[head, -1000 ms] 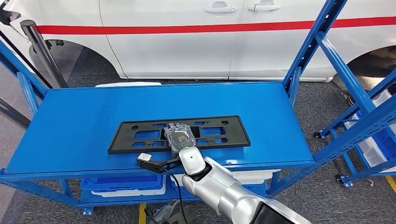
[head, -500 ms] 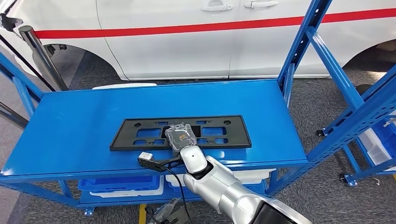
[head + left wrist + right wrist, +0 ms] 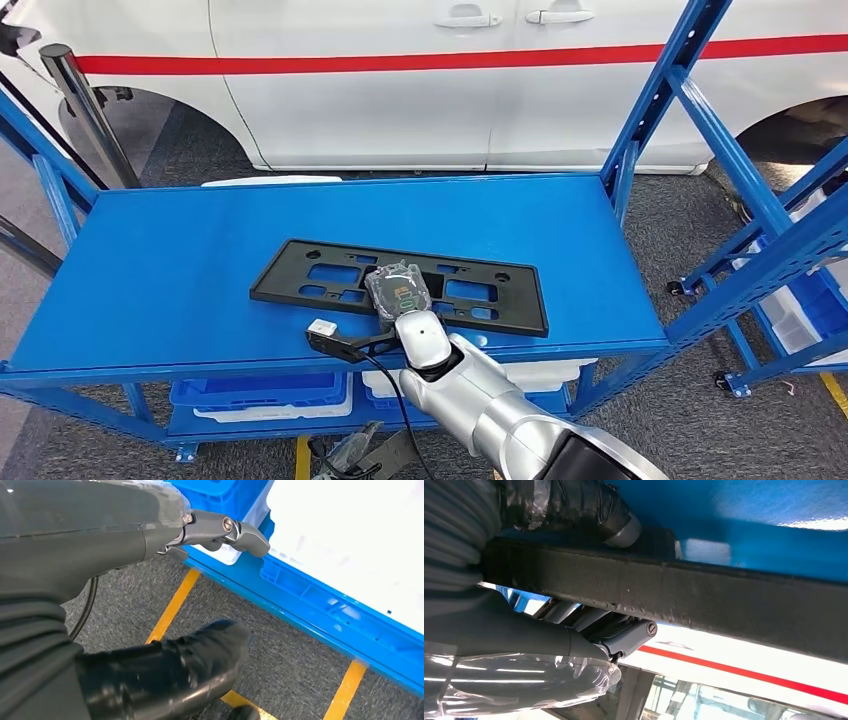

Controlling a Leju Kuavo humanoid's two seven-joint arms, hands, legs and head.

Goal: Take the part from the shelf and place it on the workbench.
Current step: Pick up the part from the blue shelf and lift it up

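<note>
A long, flat black plastic part [image 3: 400, 285] with rectangular cutouts and small round holes is lying slightly askew on the smooth blue metal shelf [image 3: 200, 260], its near long edge close to the shelf's front lip. The right hand [image 3: 398, 290], wrapped in crinkled clear film, is gripping the middle of that near edge. In the right wrist view the part [image 3: 724, 605] is showing as a dark, finely grained bar, with the thick thumb [image 3: 574, 505] lying on one face and the darker fingers [image 3: 624, 635] curling against the other, so the fingers are pinching the part between them. Whether the part is lifting clear of the shelf there is hard to judge from the head view.

A glossy silver forearm is leading up to the hand, and a black bracket with a small pale block at its tip [image 3: 322, 332] is sticking out beside the wrist, with a thin black cable trailing down.

The left hand [image 3: 220, 530] is hanging low over grey carpeted floor crossed by yellow tape lines [image 3: 172, 607]; its jointed grey fingers are curling inward with nothing in them, near a ribbed blue plastic crate [image 3: 320, 605] holding something white.

Blue bins with white contents [image 3: 270, 395] are sitting on the level below the shelf. Behind the rack stands a white car [image 3: 450, 90] with a red stripe along its doors.
</note>
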